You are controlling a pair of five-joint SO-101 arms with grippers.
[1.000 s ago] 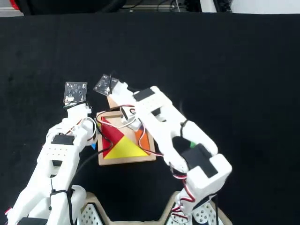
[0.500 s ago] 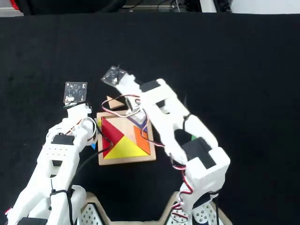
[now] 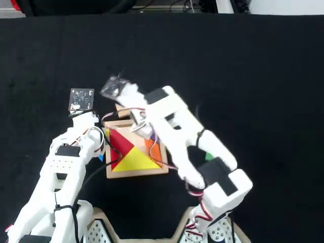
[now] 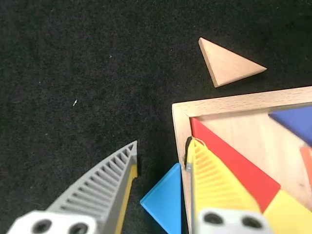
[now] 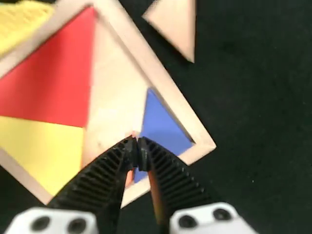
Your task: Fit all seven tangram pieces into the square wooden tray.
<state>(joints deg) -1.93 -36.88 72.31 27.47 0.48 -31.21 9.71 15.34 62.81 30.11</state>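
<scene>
The square wooden tray lies on the black cloth between the two arms. In the high view it holds a red triangle toward 10 o'clock, a yellow triangle toward 6 o'clock and an orange piece toward 3 o'clock. A plain wooden triangle sits on the cloth just past the tray's rim at 12 o'clock. A light blue triangle lies against the rim at 9 o'clock.

The dark square board on the left wrist carries marks too small to read.

The left wrist view shows the left gripper part open. Its yellow finger is over the tray's corner, its grey finger is out over the cloth, and the light blue triangle lies between them, ungrasped.

The right wrist view adds a dark blue triangle tucked into a tray corner. The right gripper is pinched tip to tip just above it, with nothing seen clamped.
</scene>
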